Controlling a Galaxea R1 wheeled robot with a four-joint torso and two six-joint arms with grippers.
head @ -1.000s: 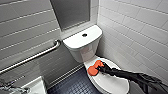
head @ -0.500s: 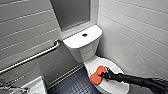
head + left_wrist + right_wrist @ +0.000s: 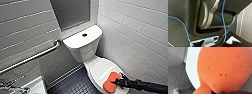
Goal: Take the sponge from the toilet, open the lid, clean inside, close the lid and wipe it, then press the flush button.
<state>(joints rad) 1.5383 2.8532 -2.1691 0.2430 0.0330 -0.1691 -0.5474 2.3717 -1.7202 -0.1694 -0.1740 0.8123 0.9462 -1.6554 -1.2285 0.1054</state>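
The sponge (image 3: 110, 81), a bright orange block, lies on the closed white lid (image 3: 100, 68) of the toilet (image 3: 86, 53), toward the lid's front end and on the side nearer the tiled wall (image 3: 140, 37). The right tool (image 3: 116, 81) is clamped on the sponge's edge, its black arm (image 3: 145, 86) reaching in low from the right of the head view. In the right wrist view the sponge (image 3: 224, 69) looms large and porous against the glossy lid (image 3: 191, 65), with grey wall tiles (image 3: 176, 78) beyond the rim. A patch of small lettering (image 3: 105, 73) sits on the lid just beside the sponge. Behind the lid rises the boxy tank (image 3: 83, 47), and the flush button (image 3: 84, 35), 1 small dark disc, sits in the middle of the tank top, well apart from the sponge. A steel grab bar (image 3: 30, 58) runs along the grey wall to the left of the tank, and a dull grey panel (image 3: 71, 12) stands above the tank. The floor (image 3: 75, 85) beside the bowl is dark blue and studded, and a white sink edge (image 3: 37, 86) shows in the lower left corner. In the left wrist view the left tool (image 3: 211, 44) sits close against the robot's dark body with blue cables (image 3: 223, 18) across it; it is wide open.
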